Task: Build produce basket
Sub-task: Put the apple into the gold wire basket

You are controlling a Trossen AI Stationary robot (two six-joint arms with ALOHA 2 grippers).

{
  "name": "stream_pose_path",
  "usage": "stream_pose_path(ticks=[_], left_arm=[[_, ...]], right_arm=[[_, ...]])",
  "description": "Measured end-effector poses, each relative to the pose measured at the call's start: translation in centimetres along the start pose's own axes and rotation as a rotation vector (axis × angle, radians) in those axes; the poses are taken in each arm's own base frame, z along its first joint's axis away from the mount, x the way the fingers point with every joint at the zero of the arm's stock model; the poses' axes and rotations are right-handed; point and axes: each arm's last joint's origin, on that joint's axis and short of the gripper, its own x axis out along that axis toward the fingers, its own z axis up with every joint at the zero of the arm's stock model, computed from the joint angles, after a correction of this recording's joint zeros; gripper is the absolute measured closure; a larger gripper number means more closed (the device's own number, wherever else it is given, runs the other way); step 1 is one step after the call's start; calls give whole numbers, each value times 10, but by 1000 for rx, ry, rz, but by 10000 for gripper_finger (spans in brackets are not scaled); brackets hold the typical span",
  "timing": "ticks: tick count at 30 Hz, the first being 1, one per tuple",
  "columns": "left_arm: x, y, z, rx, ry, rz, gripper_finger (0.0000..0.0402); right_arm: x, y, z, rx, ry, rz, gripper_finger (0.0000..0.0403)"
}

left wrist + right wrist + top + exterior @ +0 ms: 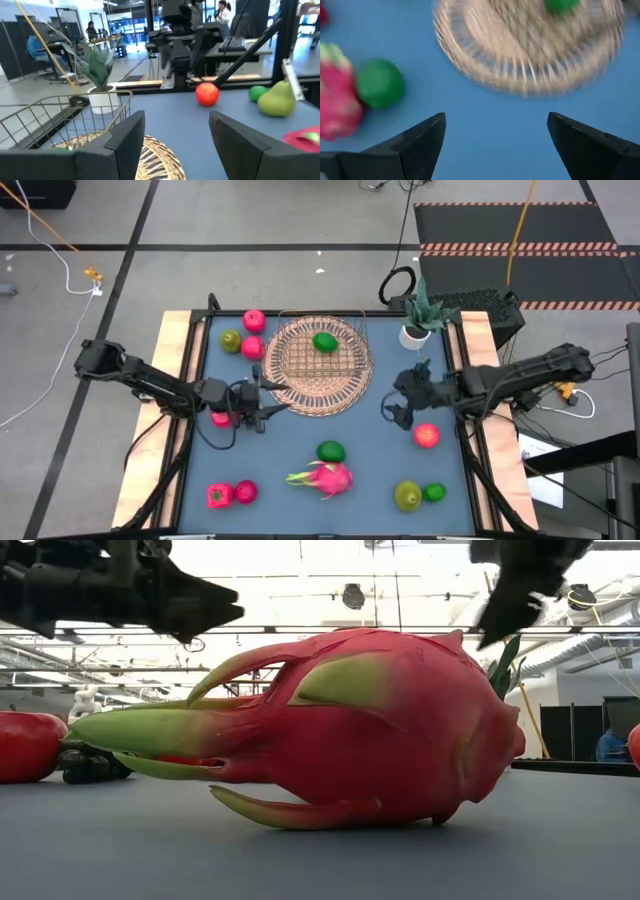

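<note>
Flanking basket [318, 366], both end effectors agape

The basket [300, 385] was coarse woven wicker, tan and matt, carrying a thin bare wire frame [65, 112]. The dragon fruit [340, 730] showed smooth, faintly glossy plastic skin (green-tipped scales included). The table [370, 450] surface was smooth, matt blue, edged with pale unfinished wood [170, 370].

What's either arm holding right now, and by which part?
Nothing. The left gripper has open, empty jaws at the basket rim; the right gripper hangs open over bare table beside the basket.
</note>
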Motion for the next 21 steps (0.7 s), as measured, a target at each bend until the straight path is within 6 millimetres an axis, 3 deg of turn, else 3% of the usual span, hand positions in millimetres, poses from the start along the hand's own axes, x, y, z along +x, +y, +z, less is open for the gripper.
stream_pose_path(ticks=[6, 9, 14, 21], left_arm=[[32, -1, -9, 32, 70, 24, 176], [44, -2, -16, 50, 107, 28, 176], [53, -7, -21, 54, 129, 17, 176], [52, -11, -17, 71, 111, 0, 176]], right_arm=[[22, 28, -21, 95, 350, -71, 64], [30, 36, -26, 103, 552, -189, 64], [16, 41, -29, 43, 727, -377, 65], [-12, 33, -32, 106, 731, -338, 64]])
